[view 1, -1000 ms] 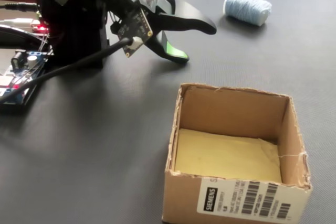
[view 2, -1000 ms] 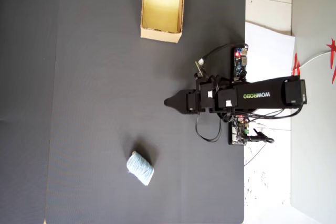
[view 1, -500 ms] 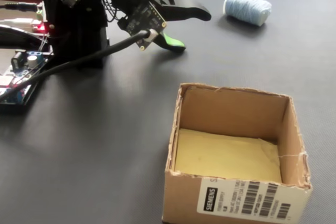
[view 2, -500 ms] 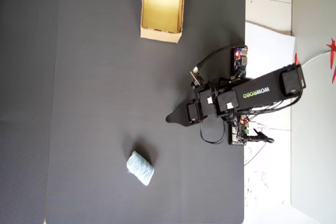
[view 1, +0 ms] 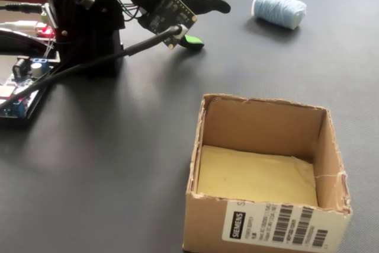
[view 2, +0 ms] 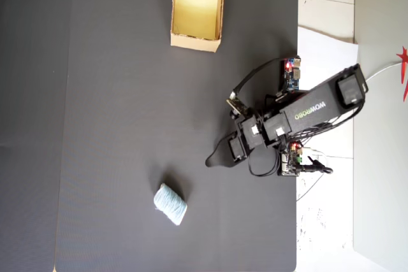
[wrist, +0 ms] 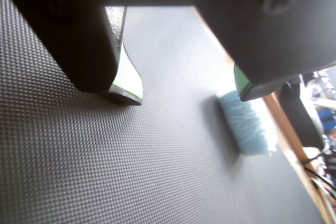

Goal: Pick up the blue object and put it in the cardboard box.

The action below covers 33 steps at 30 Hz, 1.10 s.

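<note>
The blue object (view 2: 171,204) is a pale blue thread roll lying on the black mat, low in the overhead view, at the far right in the fixed view (view 1: 278,8) and right of centre in the wrist view (wrist: 247,123). My gripper (view 2: 209,160) hangs above the mat, up and to the right of the roll in the overhead view and well short of it. Its jaws stand apart with green pads (wrist: 127,74) and nothing between them (view 1: 208,25). The cardboard box (view 1: 207,220) stands upright with its top open near the fixed view's front and at the overhead view's top (view 2: 195,43).
Circuit boards with a red light (view 1: 18,81) sit by the arm's base, at the mat's right edge in the overhead view (view 2: 291,72). A black cable (view 1: 89,66) trails from the wrist. White sheet (view 2: 325,49) lies beyond the mat.
The arm has swung from pointing straight across the mat toward the blue roll's side; the gripper tip moved downward in the overhead view. Roll and box have not moved.
</note>
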### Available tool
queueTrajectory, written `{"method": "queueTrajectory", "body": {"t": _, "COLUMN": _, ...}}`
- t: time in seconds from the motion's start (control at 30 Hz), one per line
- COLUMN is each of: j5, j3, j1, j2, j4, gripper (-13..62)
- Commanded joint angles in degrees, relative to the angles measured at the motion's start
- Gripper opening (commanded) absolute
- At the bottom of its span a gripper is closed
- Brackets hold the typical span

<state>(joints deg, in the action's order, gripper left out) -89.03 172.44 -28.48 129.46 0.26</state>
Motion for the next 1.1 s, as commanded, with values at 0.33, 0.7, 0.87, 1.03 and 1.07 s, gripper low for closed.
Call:
{"method": "queueTrajectory", "body": {"t": 0.33, "j5": -1.67, "j3": -16.26, "j1": -0.79, "j2": -11.43, "j4": 1.85, "gripper": 33.2}}
{"method": "queueTrajectory", "body": {"t": 0.7, "j5": -1.23, "j3": -35.77, "j1": -0.79, "j2": -19.34, "j4": 14.94, "gripper": 33.4}}
{"method": "queueTrajectory", "body": {"t": 0.87, "j5": -1.23, "j3": -44.38, "j1": -1.23, "j2": -25.22, "j4": 21.53, "gripper": 33.4}}
{"method": "queueTrajectory", "body": {"t": 1.03, "j5": -1.32, "j3": -52.29, "j1": -1.93, "j2": -31.90, "j4": 27.25, "gripper": 33.4}}
{"method": "queueTrajectory", "body": {"t": 1.07, "j5": -1.41, "j3": -53.35, "j1": -1.93, "j2": -32.87, "j4": 27.69, "gripper": 33.4}}
